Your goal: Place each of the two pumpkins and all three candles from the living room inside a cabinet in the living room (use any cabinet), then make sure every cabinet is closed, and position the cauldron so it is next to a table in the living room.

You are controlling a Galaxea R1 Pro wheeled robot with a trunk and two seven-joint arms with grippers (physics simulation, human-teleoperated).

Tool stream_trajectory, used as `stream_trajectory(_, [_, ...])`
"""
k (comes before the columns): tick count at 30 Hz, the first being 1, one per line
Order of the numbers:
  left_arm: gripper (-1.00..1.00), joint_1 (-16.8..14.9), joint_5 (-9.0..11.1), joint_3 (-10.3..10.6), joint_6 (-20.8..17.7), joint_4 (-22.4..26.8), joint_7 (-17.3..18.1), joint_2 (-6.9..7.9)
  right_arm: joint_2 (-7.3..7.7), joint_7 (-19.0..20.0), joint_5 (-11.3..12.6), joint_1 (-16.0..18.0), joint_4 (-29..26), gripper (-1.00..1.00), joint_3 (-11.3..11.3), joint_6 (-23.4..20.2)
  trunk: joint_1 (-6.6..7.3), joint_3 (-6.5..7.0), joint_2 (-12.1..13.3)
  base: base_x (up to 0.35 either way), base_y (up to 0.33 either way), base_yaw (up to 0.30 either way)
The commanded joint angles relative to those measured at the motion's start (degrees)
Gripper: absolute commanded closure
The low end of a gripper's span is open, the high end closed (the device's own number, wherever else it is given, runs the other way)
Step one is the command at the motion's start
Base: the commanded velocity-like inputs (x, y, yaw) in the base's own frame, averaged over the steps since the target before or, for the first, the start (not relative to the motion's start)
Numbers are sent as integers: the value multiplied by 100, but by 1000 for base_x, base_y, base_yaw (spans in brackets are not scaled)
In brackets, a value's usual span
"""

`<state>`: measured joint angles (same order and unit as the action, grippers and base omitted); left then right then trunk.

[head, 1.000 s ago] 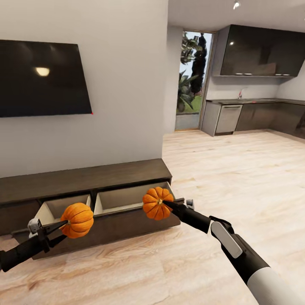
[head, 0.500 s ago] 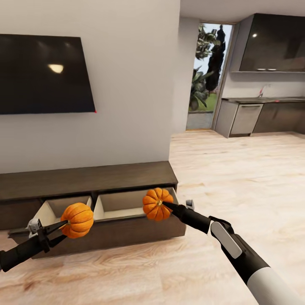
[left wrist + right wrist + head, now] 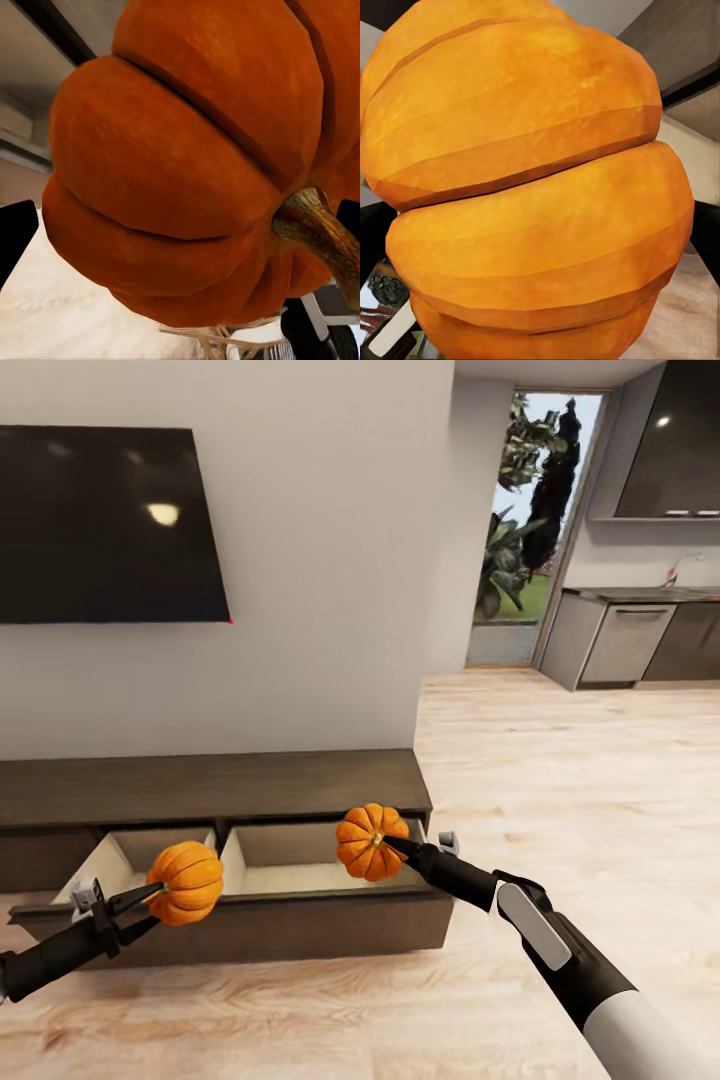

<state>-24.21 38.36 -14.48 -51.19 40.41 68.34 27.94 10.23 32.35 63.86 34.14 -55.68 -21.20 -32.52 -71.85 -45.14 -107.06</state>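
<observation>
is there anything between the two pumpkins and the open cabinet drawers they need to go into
Nothing visible. The left gripper holds one pumpkin over the left drawer; the right gripper holds the other pumpkin at the right drawer. Both drawers of the cabinet stand open.

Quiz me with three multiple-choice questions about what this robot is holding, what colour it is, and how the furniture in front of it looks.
1. Where is the left pumpkin?
A. On the floor
B. In the left claw
C. On top of the cabinet

2. What colour are both pumpkins?
A. Orange
B. Green
C. White

3. How are the cabinet's two drawers?
A. Shut
B. Pulled open
C. Removed

Answers:
1 B, the left claw grips it in front of the left drawer.
2 A, the right pumpkin in the right claw is orange too.
3 B, their pale insides show, as in the right drawer.
</observation>
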Motion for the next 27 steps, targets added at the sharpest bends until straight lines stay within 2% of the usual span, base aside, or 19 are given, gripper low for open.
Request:
stream_trajectory(1, [100,-5,37,1,-57,2,11,-1,5,-1,92,5,-5,100,-7,-36,-2,-11,-2,282,-197,144])
stream_trajectory(7, [100,-5,37,6,-57,2,12,1,5,28,90,5,-6,100,-1,-18,-2,-43,-2,324,-59,118])
stream_trajectory(15, [100,-5,33,7,-57,2,12,1,14,95,86,5,-73,100,15,42,-2,-47,-2,342,-2,10])
stream_trajectory(21, [100,-5,39,7,-57,2,15,1,14,101,87,5,-75,100,11,44,-2,-38,-2,334,0,-127])
stream_trajectory(27, [100,-5,40,7,-56,2,21,1,14,100,85,5,-82,100,11,44,-2,-37,-2,193,47,-26])
